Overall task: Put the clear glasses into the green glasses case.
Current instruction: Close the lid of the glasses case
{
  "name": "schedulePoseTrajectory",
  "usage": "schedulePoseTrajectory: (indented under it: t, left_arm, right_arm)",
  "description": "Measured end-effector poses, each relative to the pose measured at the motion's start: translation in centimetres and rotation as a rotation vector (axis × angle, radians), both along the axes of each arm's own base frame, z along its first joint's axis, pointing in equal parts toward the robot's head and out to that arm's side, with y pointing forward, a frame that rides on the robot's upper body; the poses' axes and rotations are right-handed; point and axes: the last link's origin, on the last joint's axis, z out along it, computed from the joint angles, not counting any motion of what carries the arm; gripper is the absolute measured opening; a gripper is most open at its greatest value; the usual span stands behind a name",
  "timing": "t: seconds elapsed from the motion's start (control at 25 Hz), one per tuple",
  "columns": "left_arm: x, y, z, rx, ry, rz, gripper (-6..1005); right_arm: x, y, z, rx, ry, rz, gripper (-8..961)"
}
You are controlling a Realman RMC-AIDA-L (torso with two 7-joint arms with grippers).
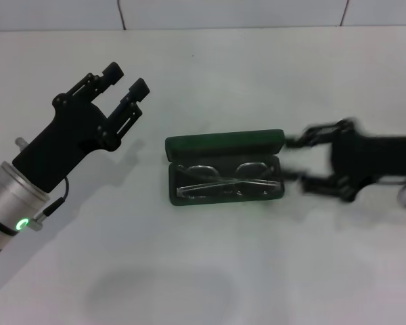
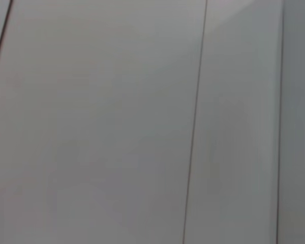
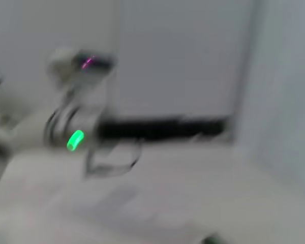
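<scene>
The transparent, colourless plastic clear glasses (image 1: 227,181) are lying folded inside the dark green rectangular hard-shell green glasses case (image 1: 224,147), resting on its dark lining, with the lid standing open along the far edge. The right tool (image 1: 299,162) is sitting just beside the case's right end, its two black fingers spread apart with nothing between them, one finger level with the lid and the other level with the tray. The left tool (image 1: 126,78) is hovering well off to the other side of the case, raised above the white counter (image 1: 210,271), its fingers also apart and empty. Judged from how things lie, the placing itself looks done and the step in hand is getting the right tool clear of the case. To do that well, it should be drawing straight away from the case end, keeping its fingers spread so neither one is catching the lid or nudging the tray, since a knock here could be shifting the case or tipping the glasses out.
</scene>
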Motion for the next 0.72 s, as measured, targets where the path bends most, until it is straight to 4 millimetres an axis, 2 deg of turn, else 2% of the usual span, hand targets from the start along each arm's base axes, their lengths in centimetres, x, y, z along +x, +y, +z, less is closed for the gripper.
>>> schedulePoseTrajectory:
  t: [0.12,0.24,0.48,0.72]
  left_arm:
    - [-0.1,0.2,-0.3,-0.006,0.011,0.018,543]
    - [0.2,0.6,-0.9,-0.031,0.039,0.01,543]
    - [0.1,1.8,-1.6,-0.063,0.066,0.06,544]
    - [1.9,5.6,-2.9,-0.283,0.105,0.101,555]
  right_arm:
    - [2.5,0.2,2.9,0.109,0.201,-0.068,492]
    - [4.5,0.2,4.6,0.229,0.343,-0.123,491]
    - [6.5,0.9,4.8,0.361,0.42,-0.227,488]
    - [7.0,1.5,4.2,0.393,0.413,-0.271,501]
